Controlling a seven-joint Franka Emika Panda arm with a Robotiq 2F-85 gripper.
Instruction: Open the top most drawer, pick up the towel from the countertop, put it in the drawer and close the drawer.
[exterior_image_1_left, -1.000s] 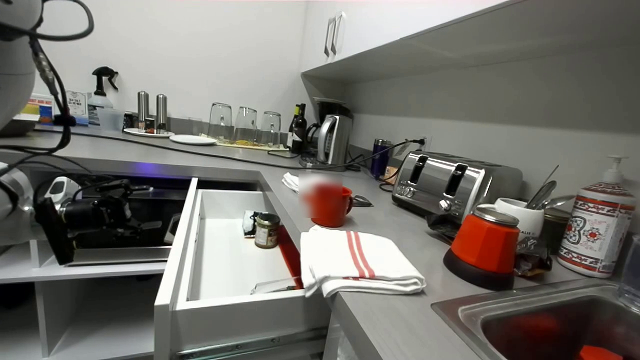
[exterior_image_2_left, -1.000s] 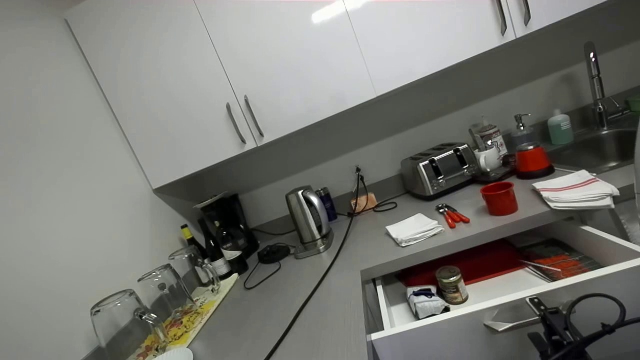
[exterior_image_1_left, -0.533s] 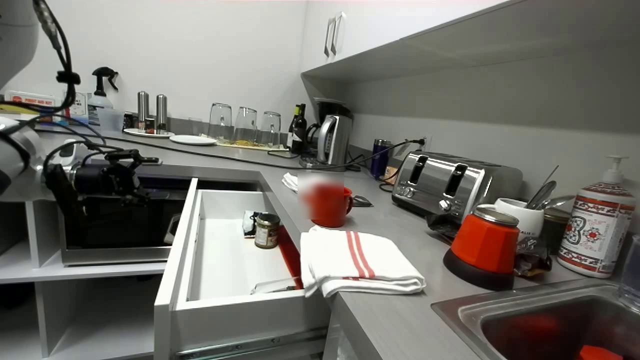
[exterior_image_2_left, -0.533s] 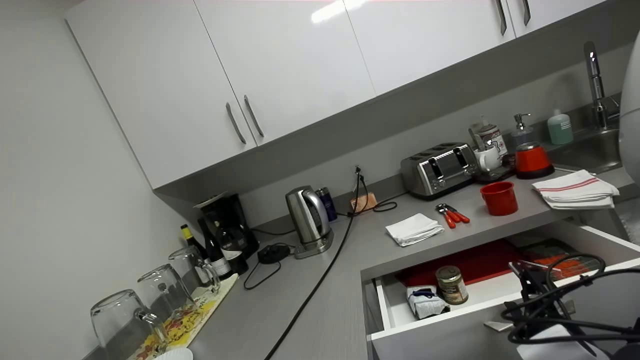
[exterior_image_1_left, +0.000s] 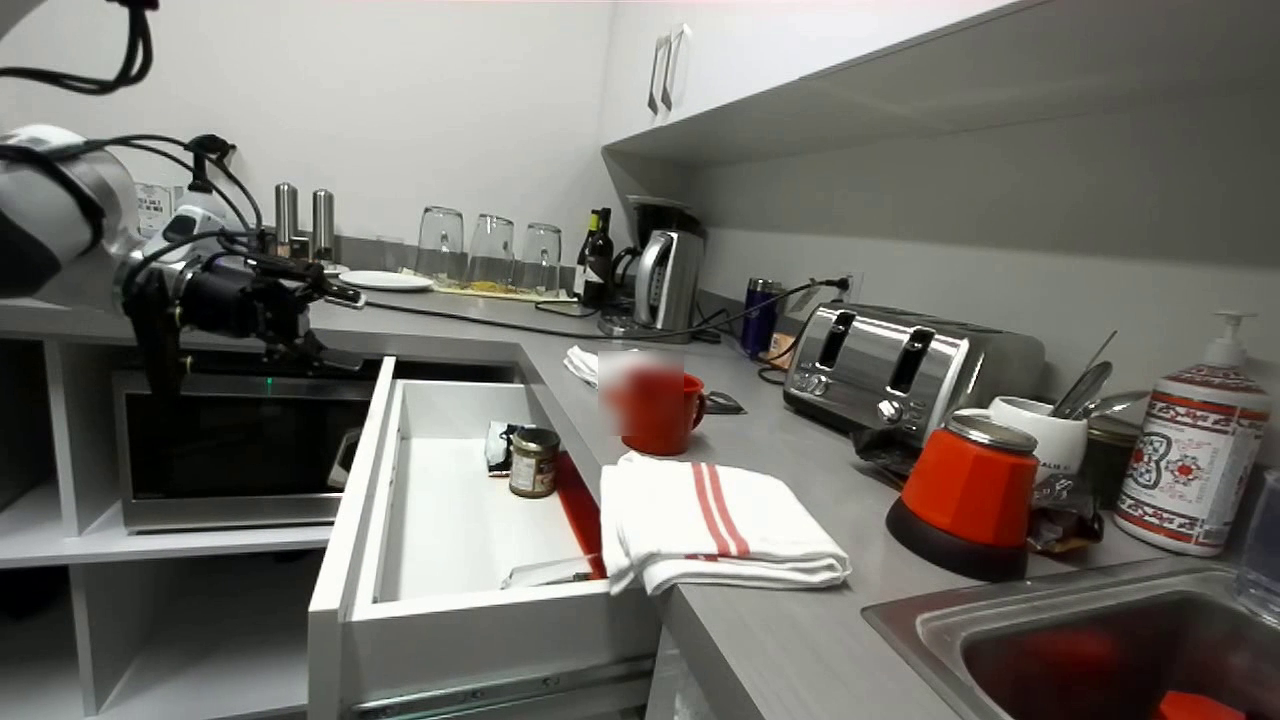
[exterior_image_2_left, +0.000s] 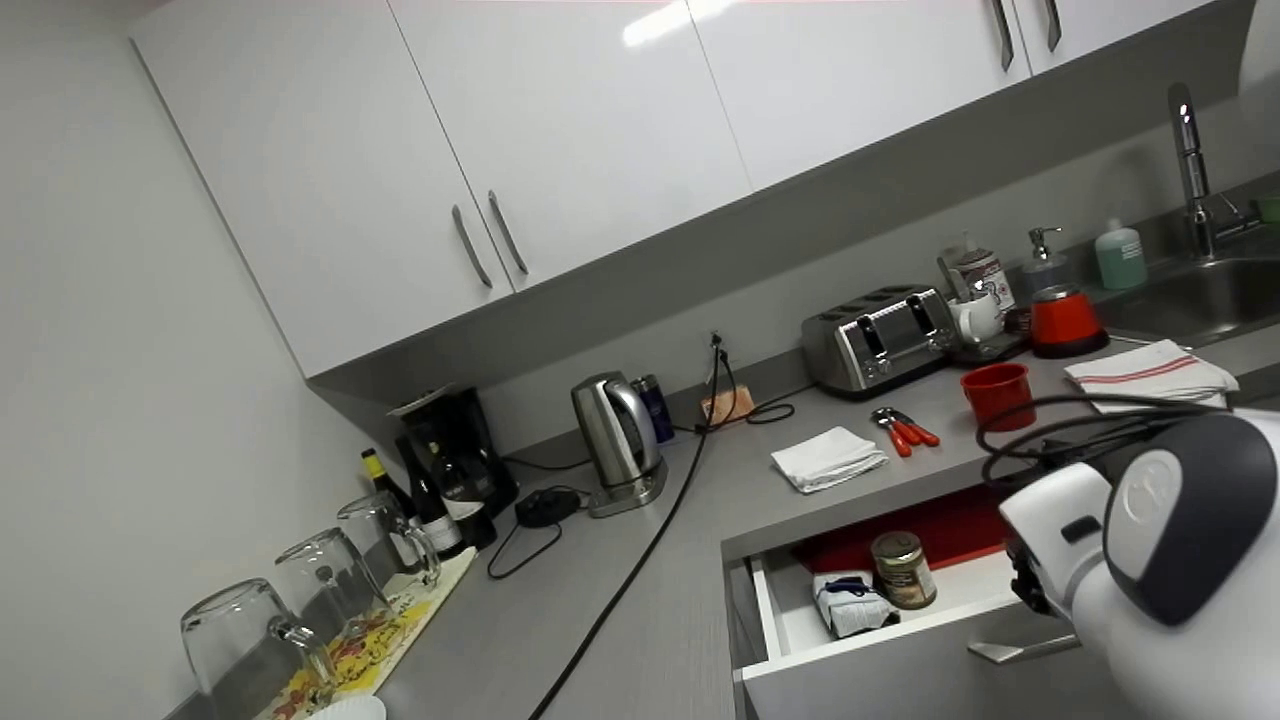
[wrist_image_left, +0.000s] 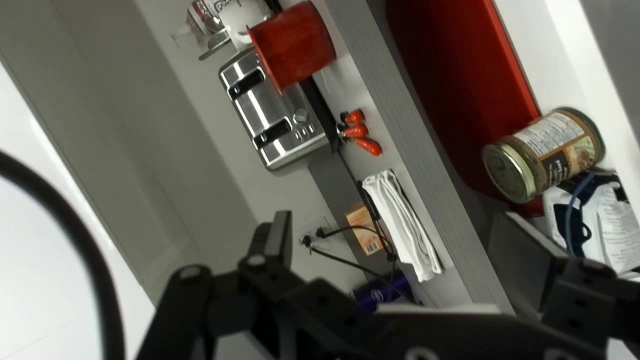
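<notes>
Your gripper (exterior_image_1_left: 348, 329), fingers (wrist_image_left: 278, 237) apart, has just risen near the open drawer (exterior_image_1_left: 450, 520), likely freeing you to fetch the towel (exterior_image_1_left: 770, 520).

1 striped towel (exterior_image_1_left: 725, 525), 3 gl. mugs (exterior_image_2_left: 330, 582)

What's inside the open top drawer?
Jar, small packet, something flat and red, plus an unidentifiable pale item. The countertop, towel and, in an exterior view, the arm hide parts of the drawer.
</notes>
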